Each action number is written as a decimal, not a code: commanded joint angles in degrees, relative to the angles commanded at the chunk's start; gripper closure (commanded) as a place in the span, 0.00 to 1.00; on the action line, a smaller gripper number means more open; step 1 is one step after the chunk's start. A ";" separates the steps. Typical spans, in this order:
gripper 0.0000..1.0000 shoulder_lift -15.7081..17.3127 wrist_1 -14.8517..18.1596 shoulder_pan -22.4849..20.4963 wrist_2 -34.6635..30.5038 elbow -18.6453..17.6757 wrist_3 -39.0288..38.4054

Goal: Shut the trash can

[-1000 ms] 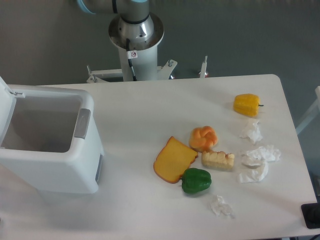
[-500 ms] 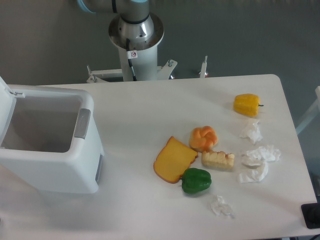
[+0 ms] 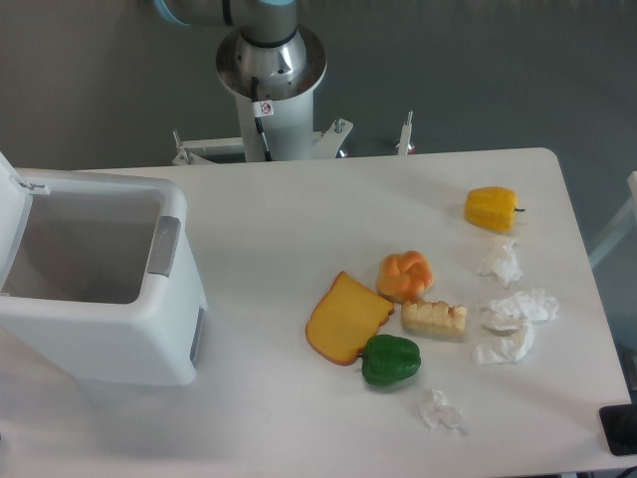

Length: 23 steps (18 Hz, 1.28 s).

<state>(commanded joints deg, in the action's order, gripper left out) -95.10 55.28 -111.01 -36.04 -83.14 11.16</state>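
Closing is not yet begun: trash can [image 3: 100, 299] stands open, lid [image 3: 12, 214] raised at left; claw is outside view, its state unknown, and must reach that lid.

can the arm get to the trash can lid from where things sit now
Probably yes: the trash can stands open at the table's left edge, lid upright, food and tissues lying well right. The gripper is out of view.

Smooth white plastic trash can [image 3: 119, 339]
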 joint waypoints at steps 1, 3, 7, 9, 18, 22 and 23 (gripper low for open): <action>0.00 0.00 0.00 0.00 0.00 0.00 -0.09; 0.00 0.00 0.09 0.17 0.00 0.00 -0.26; 0.00 0.00 0.17 0.17 -0.17 -0.09 -0.26; 0.00 0.00 0.18 0.09 -0.35 -0.35 0.00; 0.00 0.17 0.35 0.09 -0.70 -1.23 0.09; 0.00 0.70 0.26 0.17 -0.70 -2.28 0.00; 0.00 0.70 0.26 0.18 -0.79 -2.29 0.00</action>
<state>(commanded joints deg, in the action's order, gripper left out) -94.39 55.55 -110.83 -36.83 -85.43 11.16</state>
